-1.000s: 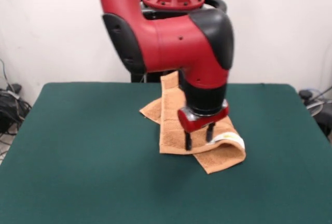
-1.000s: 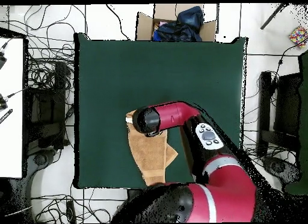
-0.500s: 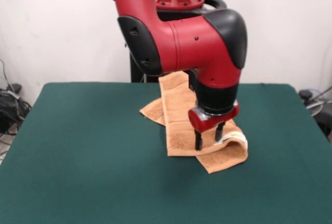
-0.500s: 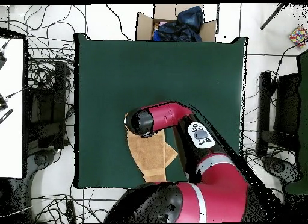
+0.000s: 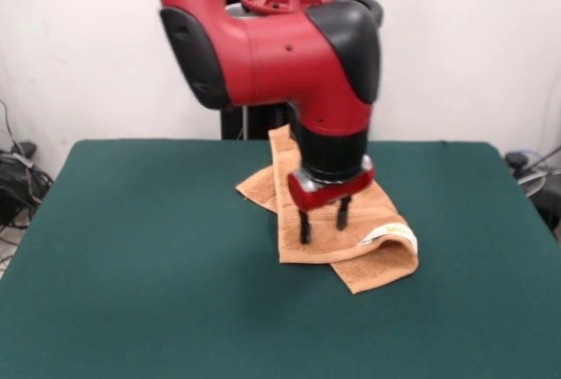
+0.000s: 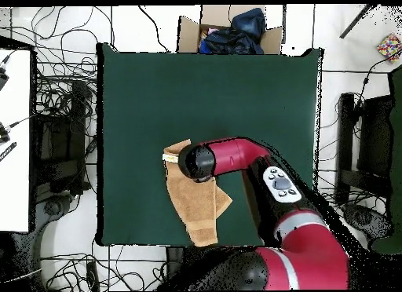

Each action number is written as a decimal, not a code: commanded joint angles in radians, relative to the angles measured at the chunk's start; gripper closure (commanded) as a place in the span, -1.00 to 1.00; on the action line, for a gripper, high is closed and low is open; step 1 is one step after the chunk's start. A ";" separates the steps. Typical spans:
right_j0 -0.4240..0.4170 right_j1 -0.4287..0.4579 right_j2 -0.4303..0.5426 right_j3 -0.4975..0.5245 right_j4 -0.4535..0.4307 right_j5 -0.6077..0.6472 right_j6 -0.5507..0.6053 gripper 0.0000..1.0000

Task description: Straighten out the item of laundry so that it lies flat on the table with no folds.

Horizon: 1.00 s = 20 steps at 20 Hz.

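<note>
The arm [image 6: 235,157] hides the tool and part of the towel [image 6: 192,202] from overhead.

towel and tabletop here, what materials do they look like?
Towel: looks like terry cloth, orange-tan, with a nubby matte pile; it folds softly over itself and carries a small white label. Table: the top looks like dark green felt or similar fabric, flat and matte with no glare. What lies under that covering doesn't show.

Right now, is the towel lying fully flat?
No: in the front view the towel is folded over itself, its labelled corner curled up on the table.
</note>
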 commanded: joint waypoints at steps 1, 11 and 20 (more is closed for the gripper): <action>-0.082 -0.074 -0.002 0.101 -0.046 -0.023 -0.027 -1.00; -0.106 -0.066 0.020 0.099 -0.072 -0.021 -0.022 -1.00; 0.069 0.128 -0.054 -0.100 -0.097 -0.048 0.115 -1.00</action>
